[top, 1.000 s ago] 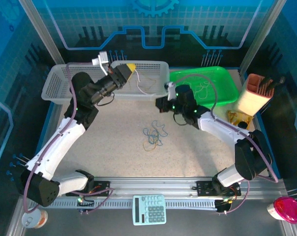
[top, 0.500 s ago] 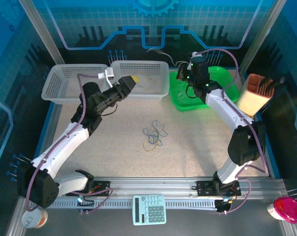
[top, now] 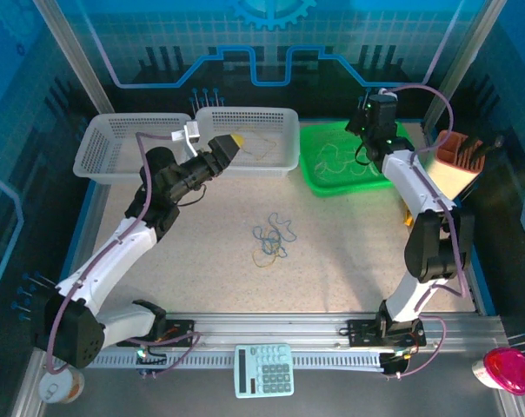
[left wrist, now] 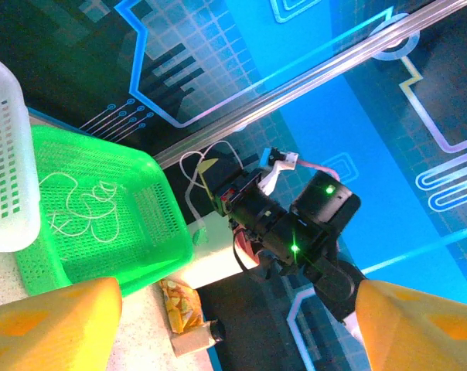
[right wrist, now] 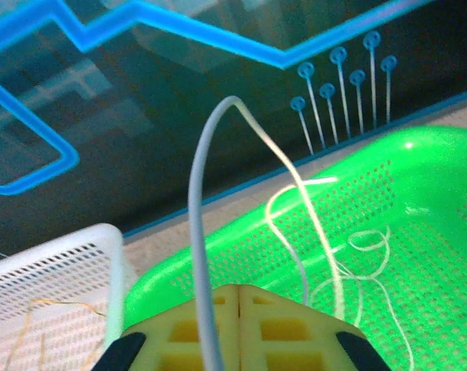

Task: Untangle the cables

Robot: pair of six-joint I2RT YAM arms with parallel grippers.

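Observation:
A small tangle of blue-grey and tan cables (top: 270,240) lies on the table's middle. My right gripper (top: 373,111) hangs over the far side of the green basket (top: 393,174), shut on a white cable (right wrist: 193,232). That cable arches up from the jaws and drops into the green basket (right wrist: 419,193) among other white loops (top: 341,162). My left gripper (top: 230,142) is at the front of the white basket (top: 289,139). It is open, its orange fingers (left wrist: 56,325) wide apart with nothing between them. A thin yellowish cable (top: 258,144) rests inside that basket.
A second white basket (top: 93,161) stands at the far left. A tan holder (top: 454,165) and a snack bag (top: 416,208) sit right of the green basket. A calculator (top: 264,369) lies on the near rail, and a pink object (top: 506,369) at the right corner.
My left gripper has opened and come down a little at the front of the white basket. My right arm swung from the table's middle up over the green basket, carrying the white cable.

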